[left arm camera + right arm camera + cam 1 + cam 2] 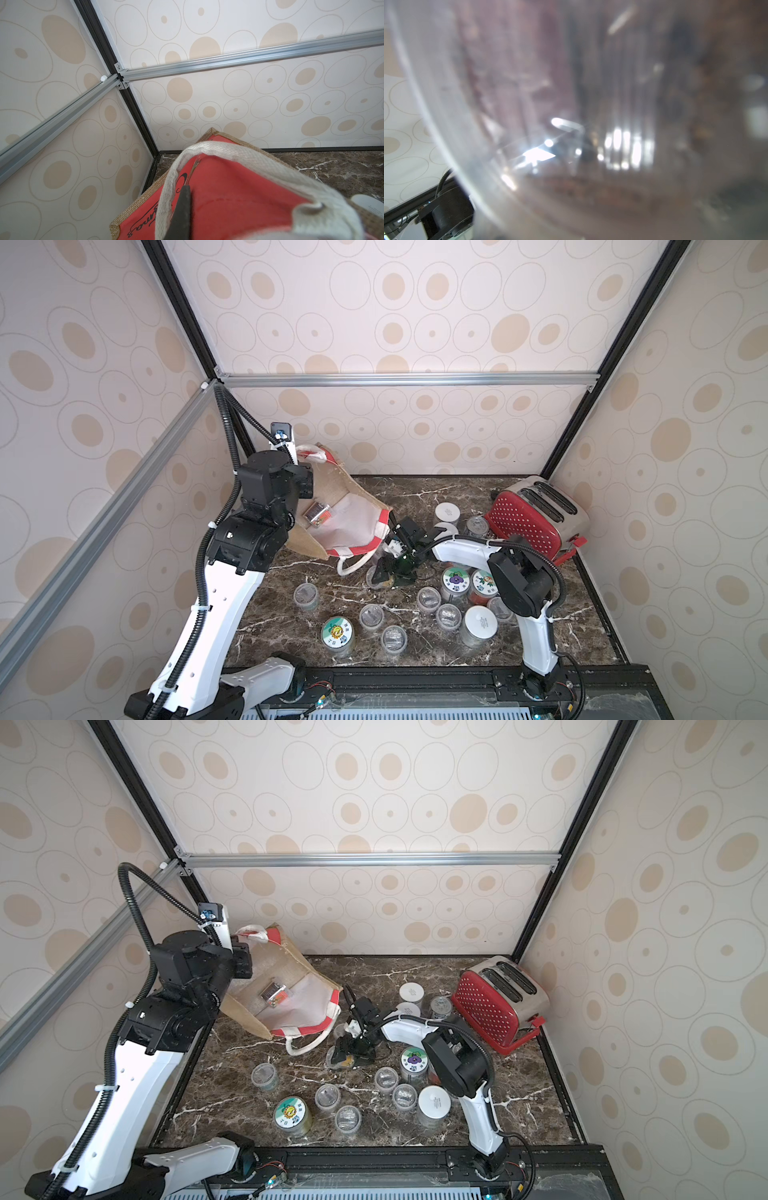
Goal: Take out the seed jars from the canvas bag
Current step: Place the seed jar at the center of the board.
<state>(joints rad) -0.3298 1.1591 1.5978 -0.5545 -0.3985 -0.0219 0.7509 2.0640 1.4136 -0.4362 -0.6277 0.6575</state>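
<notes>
The canvas bag (345,514) lies tipped with its mouth toward the table's middle, and my left arm holds up its far end. My left gripper (186,189) is shut on the bag's red side panel (239,197), beside the white handle (228,153). A clear container (316,512) rests on the white lining inside. My right gripper (388,574) is low on the table by the bag's mouth, with a clear seed jar (373,577) between its fingers. That jar (571,104) fills the right wrist view as a blur and hides the jaws.
Several seed jars stand on the marble: sticker-lidded ones (337,632) (456,580), white-lidded ones (480,623) (447,512), and small clear ones (306,596) (394,639). A red toaster (536,514) sits at the back right. The bag's loose handle (353,566) loops onto the table.
</notes>
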